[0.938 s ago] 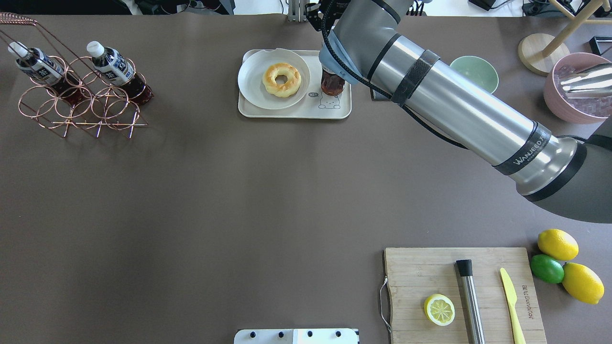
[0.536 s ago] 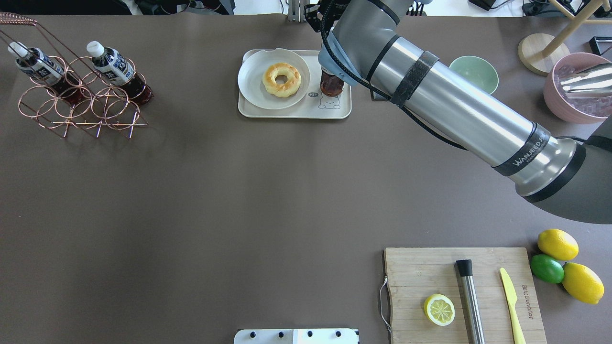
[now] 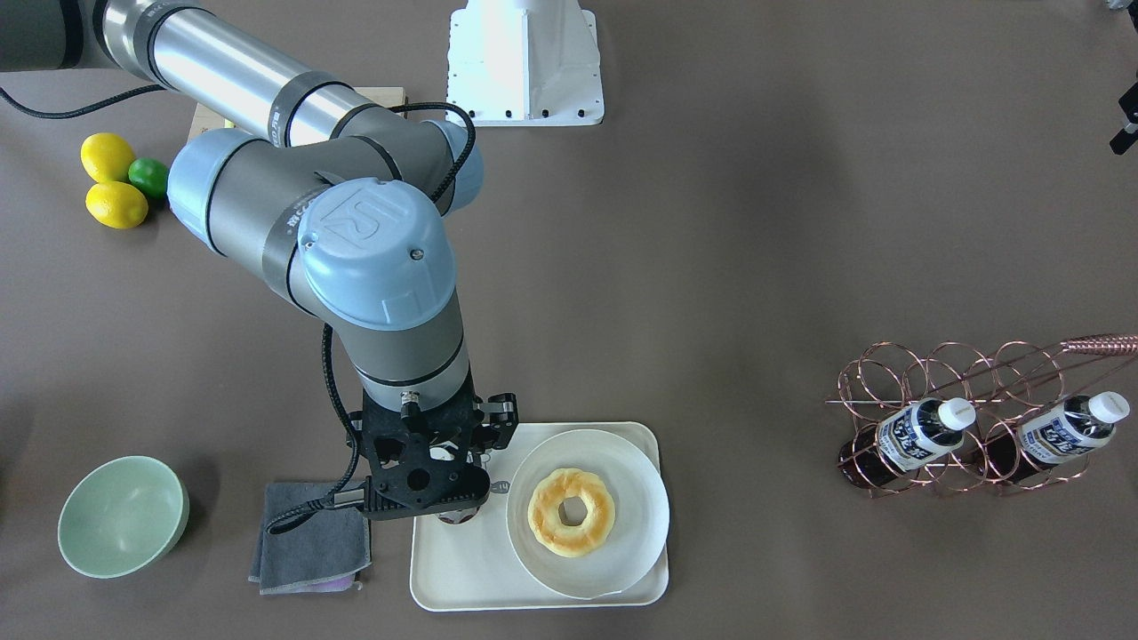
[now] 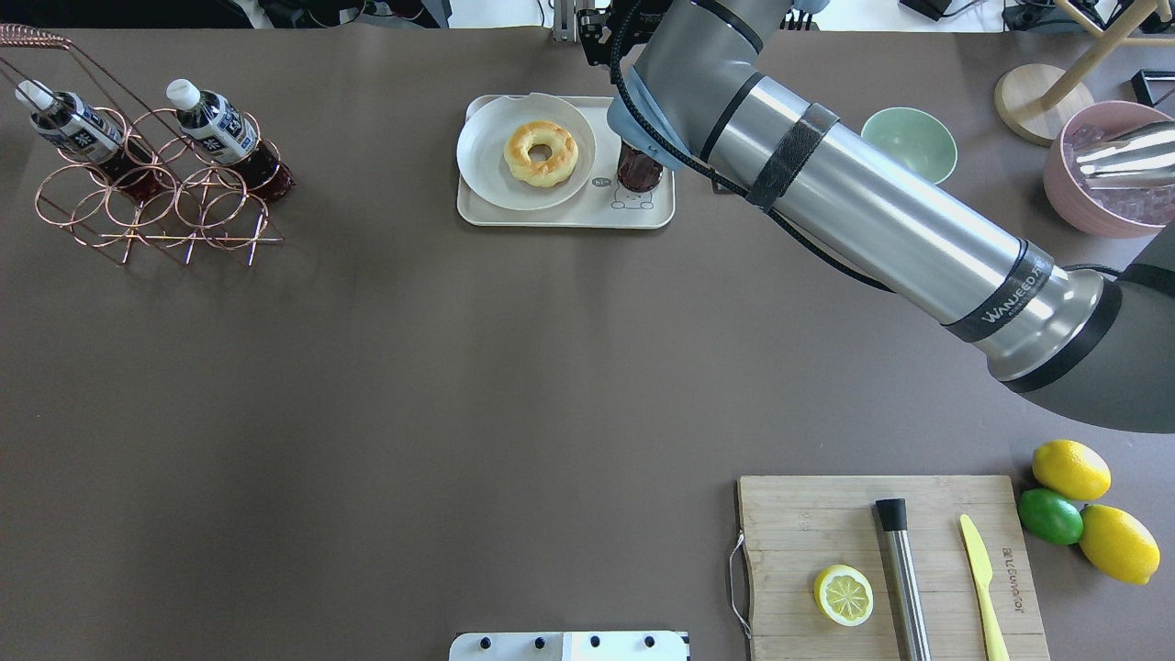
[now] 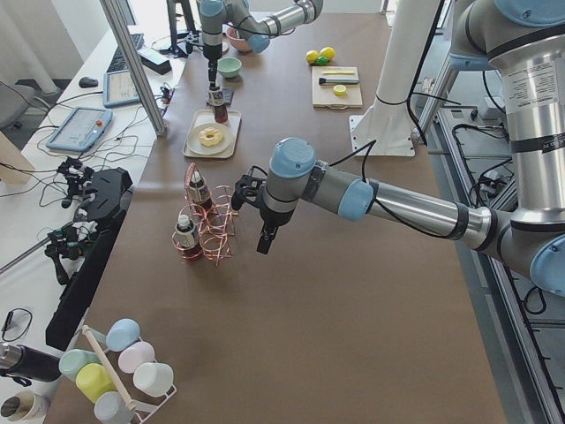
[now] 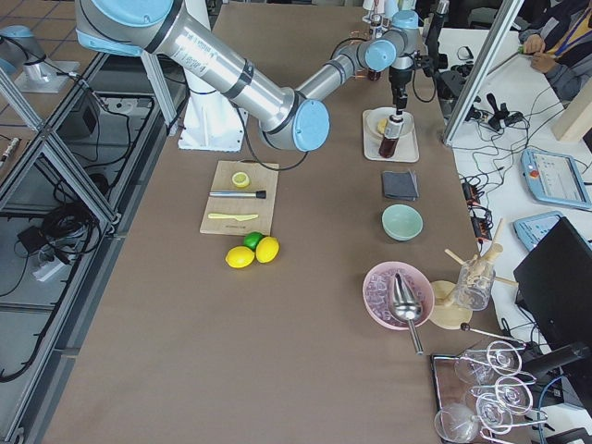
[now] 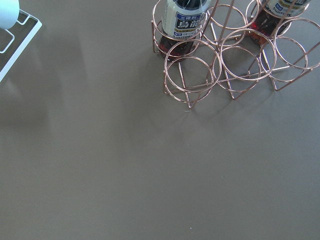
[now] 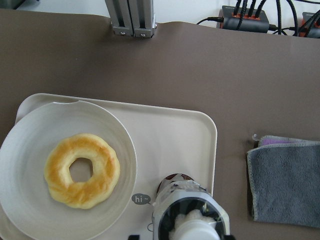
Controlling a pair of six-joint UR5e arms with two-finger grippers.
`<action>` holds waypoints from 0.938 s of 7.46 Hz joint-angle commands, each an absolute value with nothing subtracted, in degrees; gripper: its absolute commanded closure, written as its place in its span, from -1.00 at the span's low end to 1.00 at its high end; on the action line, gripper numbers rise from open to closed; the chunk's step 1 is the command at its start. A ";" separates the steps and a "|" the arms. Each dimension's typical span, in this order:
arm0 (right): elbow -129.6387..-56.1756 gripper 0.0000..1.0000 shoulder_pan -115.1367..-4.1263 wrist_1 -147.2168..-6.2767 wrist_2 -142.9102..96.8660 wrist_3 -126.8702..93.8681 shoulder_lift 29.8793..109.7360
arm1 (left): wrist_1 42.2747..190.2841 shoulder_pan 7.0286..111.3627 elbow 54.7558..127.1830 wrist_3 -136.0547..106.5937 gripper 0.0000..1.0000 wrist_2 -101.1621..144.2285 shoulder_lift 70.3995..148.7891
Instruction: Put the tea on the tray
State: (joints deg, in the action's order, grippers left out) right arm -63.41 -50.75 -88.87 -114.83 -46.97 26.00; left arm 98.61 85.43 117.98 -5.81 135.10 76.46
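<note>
Cream-white, the tray (image 8: pixel 200 131) is carrying a small grey speech bubble (image 8: pixel 141 199) reading "hi~" above a line-drawn bear (image 4: pixel 632 196). The tea (image 8: pixel 189 220) is standing upright on the tray's bare end, right beside that bubble. It is just next to the round white plate (image 8: pixel 30 150), which is holding a glazed ring doughnut (image 8: pixel 81 170). The right gripper (image 6: pixel 397 111) is pointing straight down over the bottle and opening at the cap end. Its arm is showing a black band (image 4: pixel 1008 298) printed in white, seemingly "WANJEED", and a blue joint cap (image 3: pixel 373 258) embossed "UR". A copper wire rack (image 4: pixel 156 207) is holding two alike bottles (image 7: pixel 186 25), their dark-blue-and-white labels bearing East Asian characters. A pink bowl (image 4: pixel 1079 216) is holding ice and a metal scoop (image 4: pixel 1124 156). The left gripper (image 5: pixel 263 240) is hanging beside the rack; its fingers are wide apart.
</note>
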 commanded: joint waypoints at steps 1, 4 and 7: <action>-65.73 -1.00 -52.46 -89.56 -118.62 -47.02 26.19 | 98.61 85.43 117.95 -5.97 -0.91 135.09 76.46; -88.32 -1.00 -55.72 -98.50 -122.60 -45.10 40.79 | 97.83 85.52 118.04 -6.15 -0.92 135.53 76.46; -111.66 -1.00 -67.02 -105.51 -129.80 -31.27 64.81 | 96.15 84.99 116.90 -6.15 -0.93 135.35 76.38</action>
State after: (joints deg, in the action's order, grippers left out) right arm -100.47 -60.18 -99.85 -125.83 -40.63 53.05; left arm 96.75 85.17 117.28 -6.15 135.31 76.45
